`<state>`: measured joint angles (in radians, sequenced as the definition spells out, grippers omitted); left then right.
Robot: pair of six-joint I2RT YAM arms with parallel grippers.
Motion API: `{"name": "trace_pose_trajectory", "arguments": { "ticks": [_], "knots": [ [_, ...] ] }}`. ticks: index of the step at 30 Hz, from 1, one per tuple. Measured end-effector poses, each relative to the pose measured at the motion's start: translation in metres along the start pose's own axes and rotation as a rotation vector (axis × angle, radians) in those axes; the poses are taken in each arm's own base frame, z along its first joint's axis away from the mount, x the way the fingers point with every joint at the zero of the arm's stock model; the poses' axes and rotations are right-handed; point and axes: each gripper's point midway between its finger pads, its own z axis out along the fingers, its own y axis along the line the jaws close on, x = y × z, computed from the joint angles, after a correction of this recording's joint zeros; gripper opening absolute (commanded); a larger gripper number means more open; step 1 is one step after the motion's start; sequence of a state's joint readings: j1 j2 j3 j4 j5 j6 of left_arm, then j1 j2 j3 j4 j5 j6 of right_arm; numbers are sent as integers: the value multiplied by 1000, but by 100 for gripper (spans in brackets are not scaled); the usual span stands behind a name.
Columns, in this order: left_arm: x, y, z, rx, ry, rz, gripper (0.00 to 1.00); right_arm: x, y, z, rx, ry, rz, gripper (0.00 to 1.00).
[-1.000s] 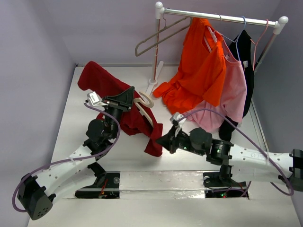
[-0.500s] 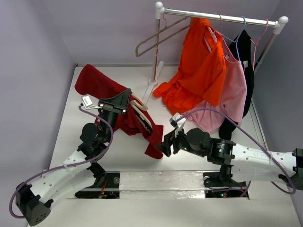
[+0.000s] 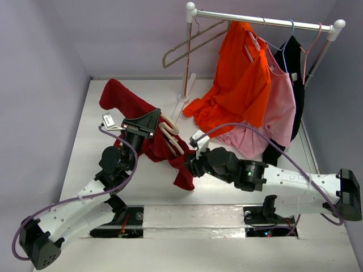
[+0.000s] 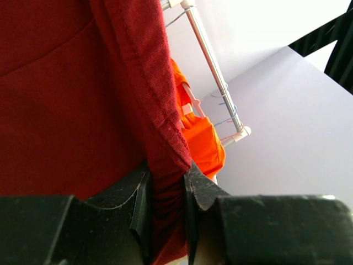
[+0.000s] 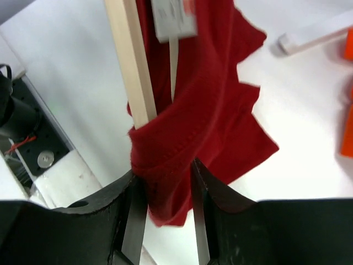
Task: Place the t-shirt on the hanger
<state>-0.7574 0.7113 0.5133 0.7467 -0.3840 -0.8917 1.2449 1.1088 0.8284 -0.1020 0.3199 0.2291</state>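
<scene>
two hands at one garment. left hand (image 4: 165,207): nearly closed, pinching a hemmed fold of the t-shirt (image 4: 66,99) between both fingers, cloth filling the narrow gap. right hand (image 5: 165,193): part open around a bunched lower edge of the same maroon cloth, just beside the cream bar of the hanger (image 5: 132,72); cannot tell whether the bar reaches between the fingers. bar running toward 12 o'clock in the right wrist view, cloth wrapped round its lower end.

from above, shirt toward 9 o'clock over the surface (image 3: 227,187): one end held up over the white top toward 11 o'clock, middle lifted at the left hand, tail hanging toward 5 o'clock into the right hand. hanger partly buried in the shirt, pale thick loops showing on its 3 o'clock side, between the two hands.

off at 1 o'clock, a rail (image 3: 266,21) on a white stand, carrying a thin grey-tan hanger (image 3: 190,42), an orange shirt (image 3: 238,85), a pink garment (image 3: 281,113) and a dark garment (image 3: 292,56).
</scene>
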Motion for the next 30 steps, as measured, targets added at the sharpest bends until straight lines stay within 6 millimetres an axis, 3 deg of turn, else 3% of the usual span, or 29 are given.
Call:
{"name": "trace_pose_trajectory", "arguments": {
  "ticks": [7,11,21,24,25,26,27,30],
  "knots": [
    [13,18,-7,-23,34,-14,0,-29,0,6,29,-49,-35,35],
    [21,27,-11,-38,59,-31,0,-32,-1,11,43,-49,-60,34],
    [20,25,-13,-38,64,-48,0,-38,1,27,53,-62,-78,36],
    [19,24,-13,-35,61,-60,0,-43,0,28,51,-83,-72,18],
    [19,23,-14,-36,63,-64,0,-45,0,28,48,-90,-69,4],
    [20,23,-14,-36,63,-68,7,-45,1,28,42,-90,-70,0],
    [19,24,-13,-37,62,-70,26,-45,2,27,34,-90,-69,0],
    [21,26,-16,-48,74,-57,57,-43,0,24,33,-90,-56,0]
  ]
}}
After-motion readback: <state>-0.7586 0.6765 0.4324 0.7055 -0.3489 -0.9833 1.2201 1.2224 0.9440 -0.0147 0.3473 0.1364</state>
